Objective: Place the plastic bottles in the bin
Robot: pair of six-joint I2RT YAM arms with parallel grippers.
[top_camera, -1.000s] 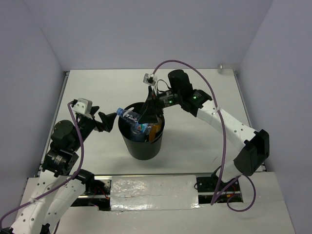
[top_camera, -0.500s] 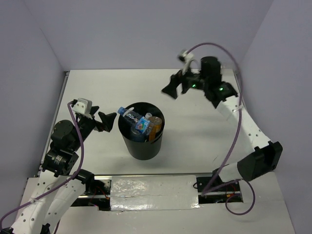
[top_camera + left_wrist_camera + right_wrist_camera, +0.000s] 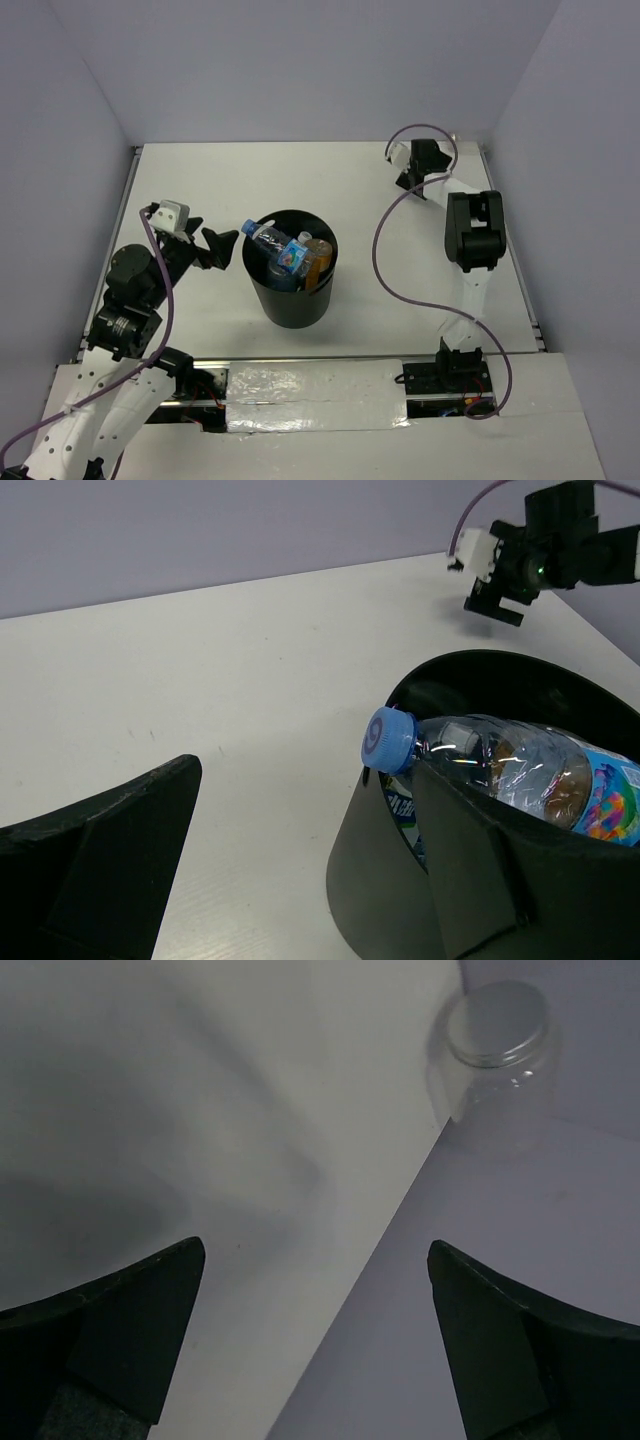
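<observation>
The black bin (image 3: 291,290) stands left of the table's middle. Several plastic bottles lie in it: a clear one (image 3: 268,237) whose blue cap (image 3: 388,738) sticks out over the rim, a blue-labelled one (image 3: 294,256) and an orange one (image 3: 318,258). My left gripper (image 3: 207,232) hangs open just left of the bin, its right finger (image 3: 470,880) in front of the bin wall (image 3: 370,880). Open and empty, my right gripper (image 3: 315,1248) is over the table's far right corner. A plain clear bottle (image 3: 497,1030) stands against the wall there (image 3: 454,135).
Grey walls close the table on the left, back and right. The right arm (image 3: 472,235) stands folded near the right edge, its purple cable (image 3: 385,270) looping over the table between arm and bin.
My right gripper has left the spot over the bin, swung to the far right corner and opened wide; the blue-labelled bottle now lies in the bin. The left arm has stayed still.
</observation>
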